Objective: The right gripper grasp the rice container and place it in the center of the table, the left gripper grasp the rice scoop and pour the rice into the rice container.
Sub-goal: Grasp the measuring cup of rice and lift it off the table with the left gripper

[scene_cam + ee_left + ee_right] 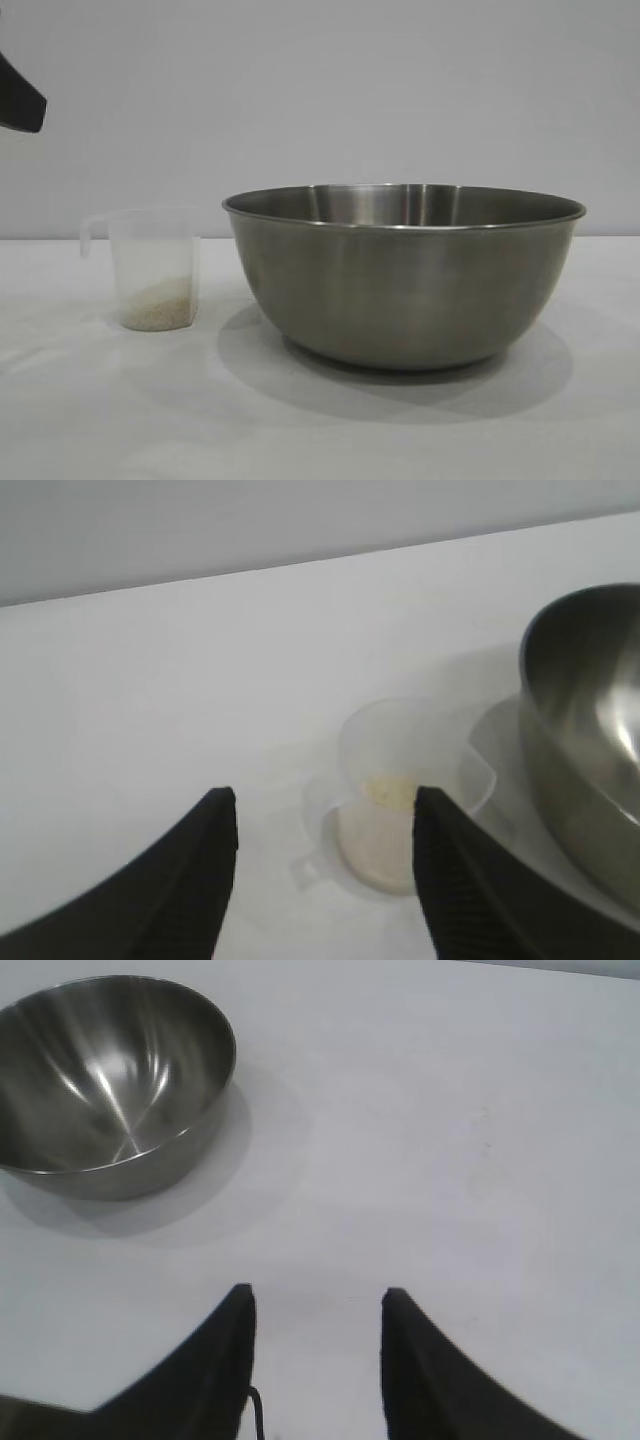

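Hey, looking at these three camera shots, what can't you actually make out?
- Left claw: exterior view shows only a dark tip at the left edge; the frame cuts off the rest.
- Right claw: absent from the exterior view; arm cut off in its own wrist view.
- Rice scoop: one finger covers part of its side in the left wrist view.
- Rice container interior: visible only through its wall in the exterior view.

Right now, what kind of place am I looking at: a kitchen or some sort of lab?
Probably a lab test bench, not a kitchen: a bare white table against a blank wall, just a steel bowl and a plastic measuring cup of rice, and black robot grippers.
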Controlling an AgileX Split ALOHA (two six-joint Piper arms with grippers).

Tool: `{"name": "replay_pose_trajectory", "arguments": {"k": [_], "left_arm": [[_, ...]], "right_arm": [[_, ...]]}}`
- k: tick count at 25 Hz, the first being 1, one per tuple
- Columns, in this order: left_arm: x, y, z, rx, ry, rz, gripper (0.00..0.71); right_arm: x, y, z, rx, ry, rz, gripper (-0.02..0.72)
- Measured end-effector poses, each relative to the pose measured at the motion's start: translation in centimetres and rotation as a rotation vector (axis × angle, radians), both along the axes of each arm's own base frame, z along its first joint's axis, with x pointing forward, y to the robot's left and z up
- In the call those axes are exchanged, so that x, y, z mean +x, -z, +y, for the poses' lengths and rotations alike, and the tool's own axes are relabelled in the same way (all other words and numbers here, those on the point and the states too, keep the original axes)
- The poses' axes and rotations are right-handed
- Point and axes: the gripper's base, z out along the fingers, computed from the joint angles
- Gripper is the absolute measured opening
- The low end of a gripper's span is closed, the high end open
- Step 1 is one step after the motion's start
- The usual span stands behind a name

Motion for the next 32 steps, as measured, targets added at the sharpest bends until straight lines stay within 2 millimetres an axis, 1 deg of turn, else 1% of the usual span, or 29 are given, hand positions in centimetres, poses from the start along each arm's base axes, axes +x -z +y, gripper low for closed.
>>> {"name": "replay_pose_trajectory", "arguments": {"k": [1, 2, 3, 4, 9, 14, 20, 32], "left_arm": [[0.0, 0.5, 0.0, -0.002, -0.002, 0.011, 0.275], [0.0, 1.0, -0.1, 0.001, 0.004, 0.027, 0.280], [0.0, 1.5, -0.2, 0.005, 0.013, 0.044, 0.235], [0.0, 1.9, -0.3, 0.009, 0.029, 0.060, 0.228], [-0.1, 3.3, -0.6, 0.032, 0.065, 0.111, 0.236], [0.1, 3.7, -0.6, 0.037, 0.049, 0.123, 0.236], [1.9, 4.2, -1.2, 0.028, 0.024, 0.101, 0.236], [3.8, 5.5, -2.0, 0.026, 0.011, 0.099, 0.236]], "right_arm": [[0.0, 0.0, 0.0, -0.001, 0.001, 0.000, 0.286], [0.0, 0.0, 0.0, -0.001, 0.001, 0.000, 0.286], [0.0, 0.0, 0.0, -0.001, 0.001, 0.000, 0.286], [0.0, 0.0, 0.0, -0.001, 0.001, 0.000, 0.286], [0.0, 0.0, 0.0, -0.001, 0.001, 0.000, 0.286], [0.0, 0.0, 0.0, -0.001, 0.001, 0.000, 0.286], [0.0, 0.0, 0.0, -0.001, 0.001, 0.000, 0.286], [0.0, 0.0, 0.0, -0.001, 0.001, 0.000, 0.286]]}}
